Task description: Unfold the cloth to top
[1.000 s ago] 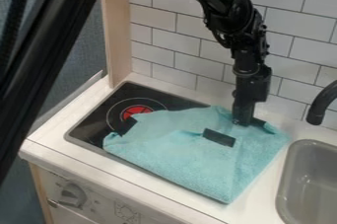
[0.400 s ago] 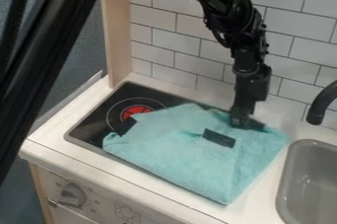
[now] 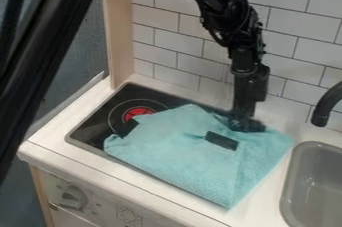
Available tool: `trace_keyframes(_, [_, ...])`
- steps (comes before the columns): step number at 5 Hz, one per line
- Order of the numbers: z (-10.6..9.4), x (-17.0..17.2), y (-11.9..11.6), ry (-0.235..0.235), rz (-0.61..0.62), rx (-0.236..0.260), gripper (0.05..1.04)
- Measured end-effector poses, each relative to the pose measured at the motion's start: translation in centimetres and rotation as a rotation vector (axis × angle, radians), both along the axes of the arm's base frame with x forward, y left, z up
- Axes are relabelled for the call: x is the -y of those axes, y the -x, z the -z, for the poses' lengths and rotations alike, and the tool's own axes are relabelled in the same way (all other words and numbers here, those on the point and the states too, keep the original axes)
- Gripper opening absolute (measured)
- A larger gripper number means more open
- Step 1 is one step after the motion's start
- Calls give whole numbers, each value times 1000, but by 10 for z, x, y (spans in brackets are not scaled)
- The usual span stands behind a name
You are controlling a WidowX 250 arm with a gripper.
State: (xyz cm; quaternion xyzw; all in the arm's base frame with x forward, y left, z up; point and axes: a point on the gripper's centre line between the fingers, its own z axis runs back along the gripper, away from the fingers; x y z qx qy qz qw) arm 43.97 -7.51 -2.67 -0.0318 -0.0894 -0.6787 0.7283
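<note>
Whether the fingers of the gripper (image 3: 247,127) were apart, together or clamped on fabric, it was not possible to tell: they were a dark blur against the cloth (image 3: 194,156).

From the left, the stove (image 3: 98,117) lay partly uncovered at left centre of the frame, with its red burner (image 3: 138,113) near the cloth's upper left edge. The cloth spread from there across the centre to the right, one corner pointing down at bottom centre, and looked folded over itself. A black patch (image 3: 221,140) sat on its upper right part. Just right of that patch and a little above it, the gripper hung down at the cloth's upper right edge, close to the tiled wall (image 3: 174,31). Farther right were the tap (image 3: 325,103) and, below it, the sink (image 3: 288,181).

The step in hand was probably to take the upper layer near that edge. Done well, it called for a shallow pinch of that layer alone, since a deep one would likely drag the whole cloth. Next would come a low, slow lift and a draw toward the top of the frame, then a gentle release, minding the wall and keeping clear of the tap.
</note>
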Motion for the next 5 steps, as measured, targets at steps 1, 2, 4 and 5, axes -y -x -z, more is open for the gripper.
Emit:
trace_keyframes(1, [-14,-1,-4,15,-2,24,999])
trace_keyframes(2, [-30,-1,-3,18,10,47,999])
trace_keyframes(4, [-76,-6,8,-15,9,69,999])
trace_keyframes(5, [-94,-7,23,-13,1,53,999])
